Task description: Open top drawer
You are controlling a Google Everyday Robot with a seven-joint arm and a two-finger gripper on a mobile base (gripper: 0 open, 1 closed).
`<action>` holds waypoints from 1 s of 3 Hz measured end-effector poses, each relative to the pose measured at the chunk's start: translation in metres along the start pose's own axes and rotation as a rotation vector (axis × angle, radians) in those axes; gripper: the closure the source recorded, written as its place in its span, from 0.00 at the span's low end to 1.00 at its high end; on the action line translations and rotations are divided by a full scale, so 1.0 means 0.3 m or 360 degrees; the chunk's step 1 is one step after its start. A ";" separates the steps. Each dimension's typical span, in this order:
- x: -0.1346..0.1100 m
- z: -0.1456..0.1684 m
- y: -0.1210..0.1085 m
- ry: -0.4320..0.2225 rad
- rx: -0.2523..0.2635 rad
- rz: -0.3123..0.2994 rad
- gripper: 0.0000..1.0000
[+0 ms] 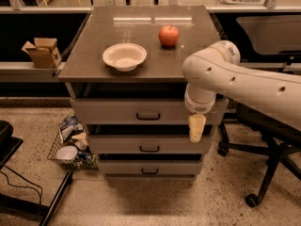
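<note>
Top drawer (117, 111): shut; handle (148, 117) untouched.
Tool (196, 128): right of handle, pointing down, apparently positioned to reach it. Whether apart or together: cannot tell.

High frontal view — down onto top drawer (117, 111), gripper (196, 132) at right end

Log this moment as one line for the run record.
task: open top drawer | drawer: looks shut, handle untouched | gripper: hanging before drawer's right end, right of handle | on top: bowl, apple
</note>
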State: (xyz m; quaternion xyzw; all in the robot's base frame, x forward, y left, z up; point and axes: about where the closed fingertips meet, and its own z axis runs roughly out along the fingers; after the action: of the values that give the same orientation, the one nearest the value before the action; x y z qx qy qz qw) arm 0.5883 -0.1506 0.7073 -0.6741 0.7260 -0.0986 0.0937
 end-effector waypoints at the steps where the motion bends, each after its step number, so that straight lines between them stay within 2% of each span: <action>1: 0.046 0.094 -0.048 0.0098 -0.0013 0.0050 0.00; 2: 0.059 0.167 -0.074 0.0127 -0.0046 0.0094 0.00; 3: 0.047 0.214 -0.090 0.0119 -0.0074 0.0123 0.17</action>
State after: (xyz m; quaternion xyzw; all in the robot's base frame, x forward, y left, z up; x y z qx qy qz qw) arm 0.6306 -0.1678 0.6526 -0.6435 0.7565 -0.1031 0.0545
